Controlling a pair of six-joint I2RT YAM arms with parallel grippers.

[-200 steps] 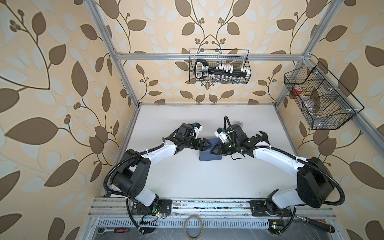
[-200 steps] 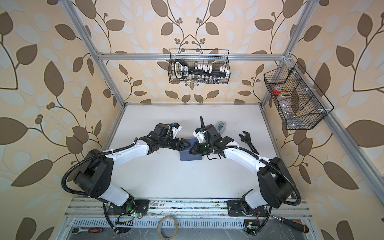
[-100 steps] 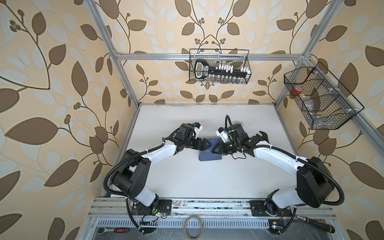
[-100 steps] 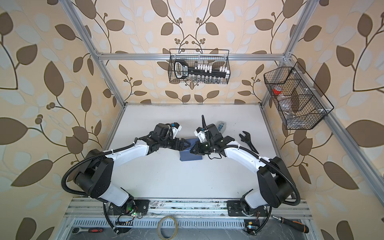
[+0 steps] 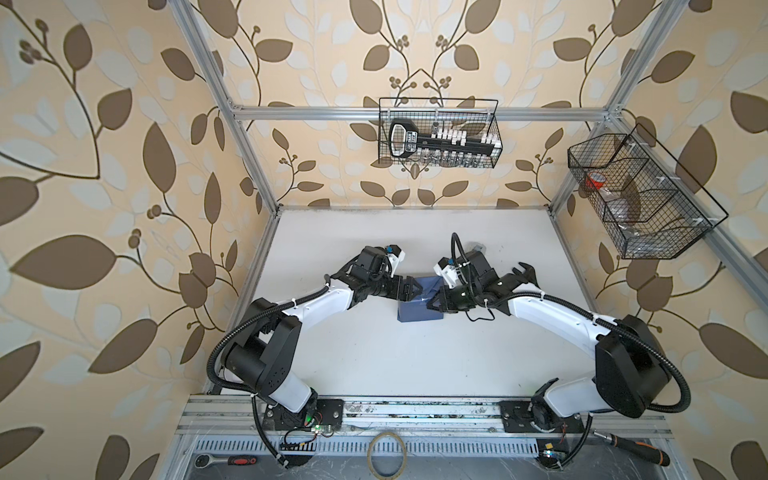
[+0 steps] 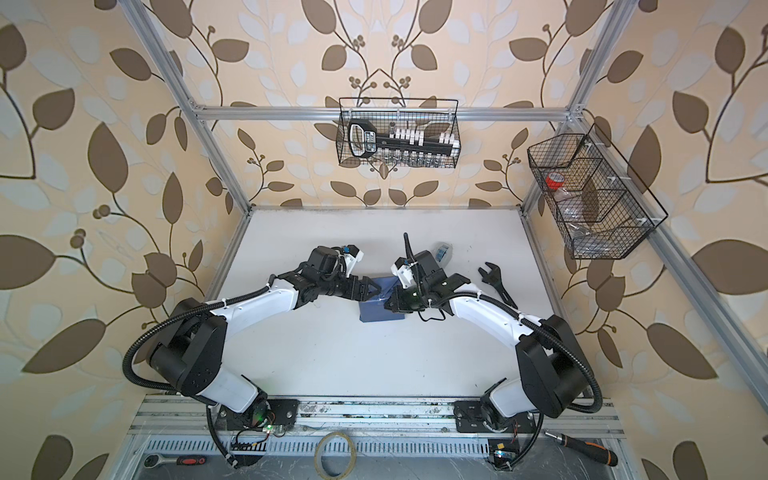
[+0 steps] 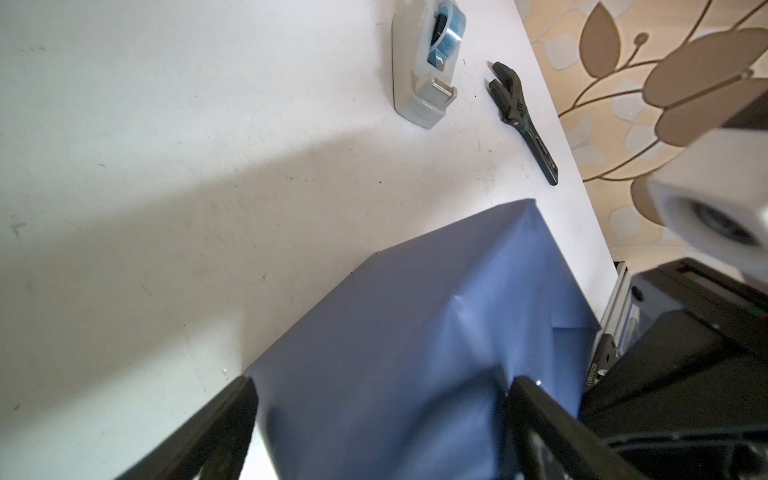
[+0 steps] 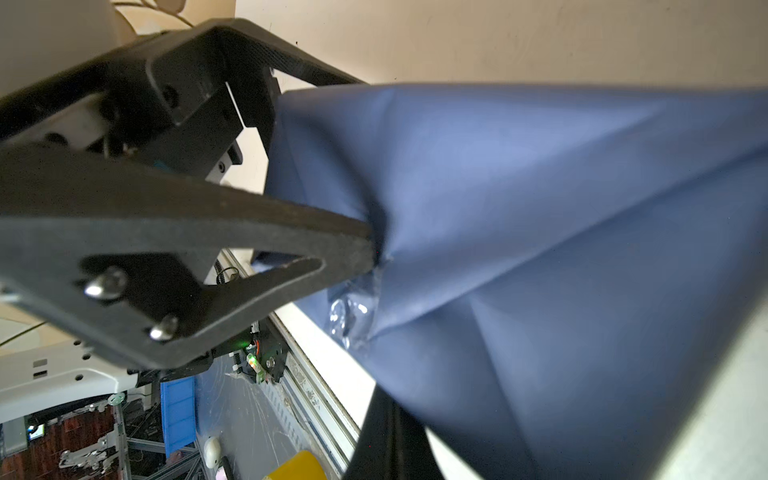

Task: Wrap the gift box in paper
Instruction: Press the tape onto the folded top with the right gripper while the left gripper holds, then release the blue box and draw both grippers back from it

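The gift box is hidden inside the slate-blue paper, a wrapped parcel at mid-table in both top views. My left gripper is open. Its fingers straddle the parcel's top, and one fingertip dents the paper. My right gripper is shut against the parcel's right side. Its fingers show as one closed black strip, with the tips hidden behind a loose fold of paper. A crumpled bit of clear tape sticks to the paper beside the left fingertip.
Behind the right arm stand a grey tape dispenser and a black wrench. Wire baskets hang on the back wall and the right wall. A tape ring lies past the front rail.
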